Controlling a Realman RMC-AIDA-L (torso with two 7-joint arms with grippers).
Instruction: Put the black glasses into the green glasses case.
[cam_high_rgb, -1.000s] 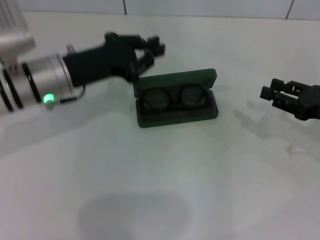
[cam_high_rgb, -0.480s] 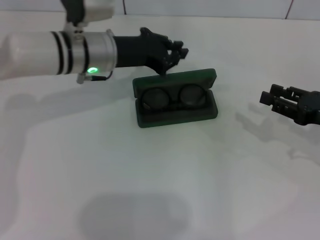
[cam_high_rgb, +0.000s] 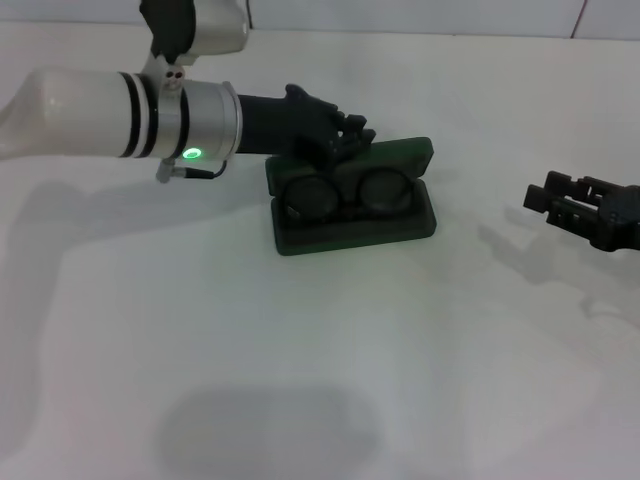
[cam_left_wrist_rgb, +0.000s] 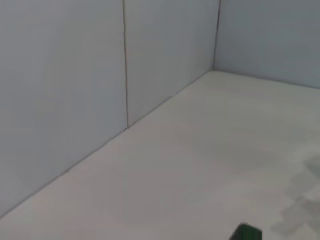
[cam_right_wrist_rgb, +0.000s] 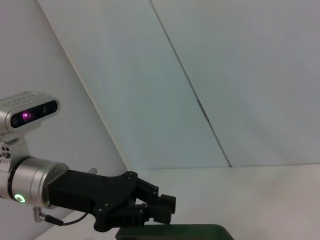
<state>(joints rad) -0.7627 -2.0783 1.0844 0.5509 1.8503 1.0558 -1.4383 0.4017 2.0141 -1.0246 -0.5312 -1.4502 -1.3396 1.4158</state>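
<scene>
Head view: a dark green glasses case (cam_high_rgb: 352, 200) sat open on a white table (cam_high_rgb: 300, 380), a little beyond the middle. Its lid stood up along the far side, and the black glasses (cam_high_rgb: 340, 193) already lay inside the tray, two rounded lenses side by side. The left gripper (cam_high_rgb: 352, 135) reached in from the left, its dark fingers bunched close together right at the lid's upper edge, toward the left end. It gripped nothing that could be seen; whether it touched the lid was unclear. Placed behind the upright lid like that, it seemed set to push the lid down toward the near side. The right gripper (cam_high_rgb: 560, 200) hung above the table well off to the right of the case, apart from everything; whether its fingers were spread or closed could not be told. It appeared idle.

Left wrist view: mostly pale wall panels and bare table showed, with only a small green corner of the case (cam_left_wrist_rgb: 246, 232) at the picture's edge. The arm's own fingers did not show.

Right wrist view: seen from across the table, the left gripper (cam_right_wrist_rgb: 162, 205) hovered just over the green lid's rim (cam_right_wrist_rgb: 175, 232), its fingers drawn nearly together and empty. The glasses were out of view below the picture's bottom edge here.
</scene>
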